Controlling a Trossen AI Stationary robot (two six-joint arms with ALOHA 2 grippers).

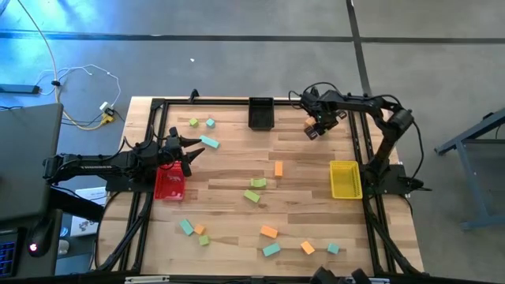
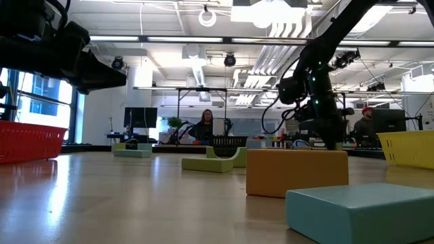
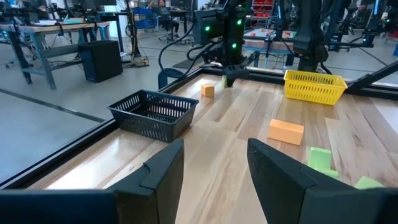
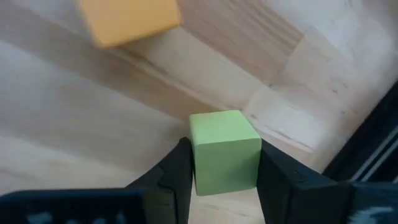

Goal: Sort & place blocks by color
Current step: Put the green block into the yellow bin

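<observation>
My right gripper is at the table's far right corner, pointing steeply down and shut on a small yellow-green block. An orange block lies on the wood just beside it. Other orange, teal and yellow-green blocks lie flat across the table, such as a teal one, an orange one and a yellow-green one. My left gripper waits open and level at the table's left, above the red bin, with nothing between its fingers. My right gripper pinches the yellow-green block by two opposite side faces between its two fingers. The fingers come from above, pointing steeply down. The block's top face shows between them. Whether its underside is off the wood cannot be seen.
A black bin stands at the far edge's middle and a yellow bin at the right. The dark frame rail runs close beside the held block. Several loose blocks lie along the near edge.
</observation>
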